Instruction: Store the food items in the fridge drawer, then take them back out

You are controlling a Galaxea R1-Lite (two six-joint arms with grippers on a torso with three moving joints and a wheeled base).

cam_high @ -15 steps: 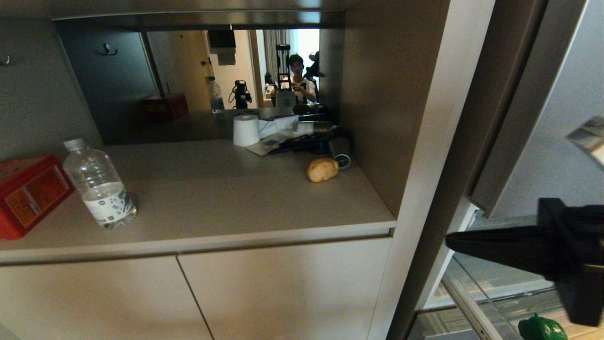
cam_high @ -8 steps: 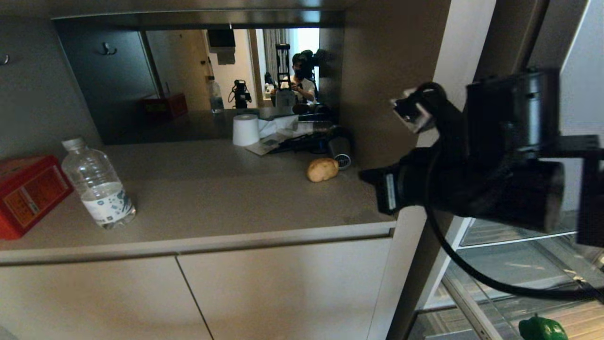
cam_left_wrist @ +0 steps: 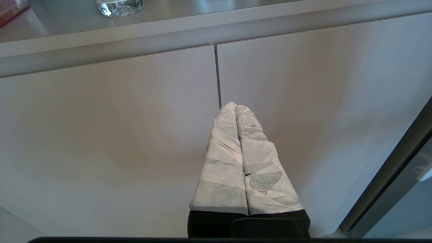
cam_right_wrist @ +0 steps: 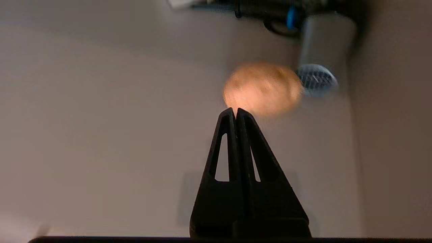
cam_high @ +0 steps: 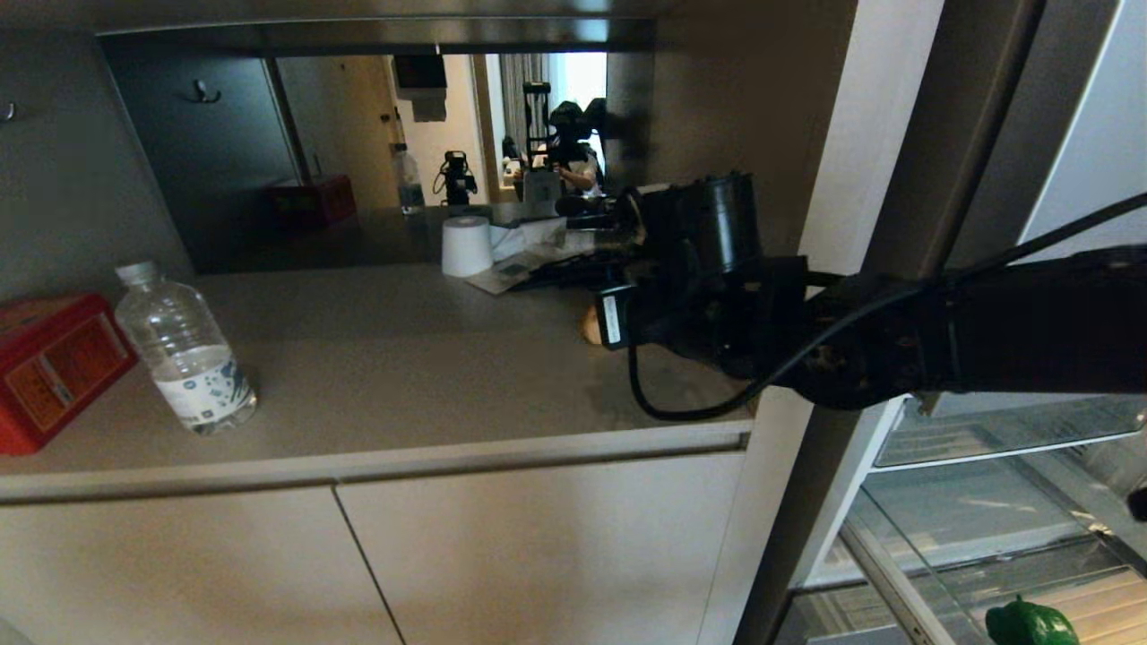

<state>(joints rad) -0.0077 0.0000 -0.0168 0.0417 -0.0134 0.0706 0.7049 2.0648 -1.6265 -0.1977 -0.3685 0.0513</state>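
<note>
Head view: water bottle [cam_high: 185,349] label and red tin [cam_high: 56,367] print unreadable.

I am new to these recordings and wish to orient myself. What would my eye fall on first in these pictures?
First, the black right arm reaching in from the right over the counter, its right gripper shut and pointing at the tan potato near the corner. Next, the glossy green bell pepper low in the clear fridge drawer, at the lower right. On the counter's left stand a water bottle and a red tin box.
</note>
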